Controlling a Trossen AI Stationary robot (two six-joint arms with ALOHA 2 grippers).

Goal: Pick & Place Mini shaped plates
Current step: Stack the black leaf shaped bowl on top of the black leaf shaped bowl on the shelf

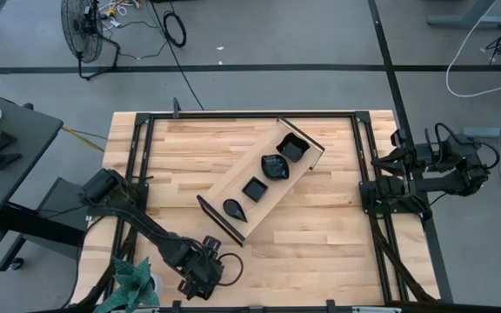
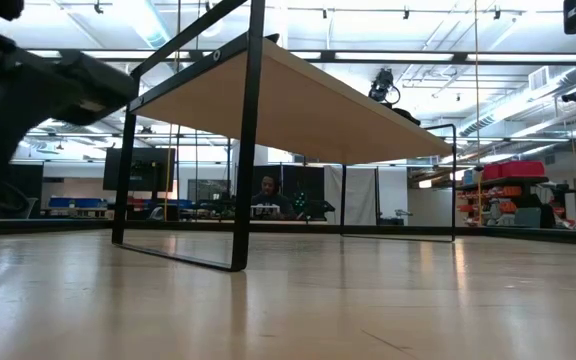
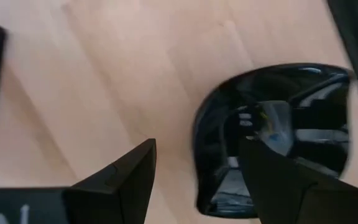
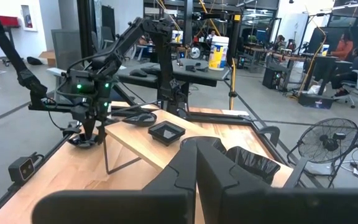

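A long light-wood tray (image 1: 237, 174) with black ends lies slantwise at the table's middle and holds several mini shaped plates, among them a teardrop one (image 1: 233, 209) and a square one (image 1: 255, 188). One more glossy black plate (image 3: 303, 93) rests on the table near its front left. My left gripper (image 3: 201, 146) is open and points steeply down over that plate's rim, one finger (image 3: 272, 174) above the hollow and the other (image 3: 129, 180) outside above the wood. My right gripper (image 4: 197, 168) is shut with nothing in it, drawn back at the table's right edge (image 1: 381, 184). My left gripper stands open astride the rim (image 3: 199, 130) of the black plate, which lies flat on the table. Whether either finger touches the plate, I cannot tell.
A green leafy thing (image 1: 133, 283) stands at the table's near left corner beside the left arm. Black frame rails (image 1: 142, 156) run along the table's left and right sides. Bare wood lies between the tray and the front edge.
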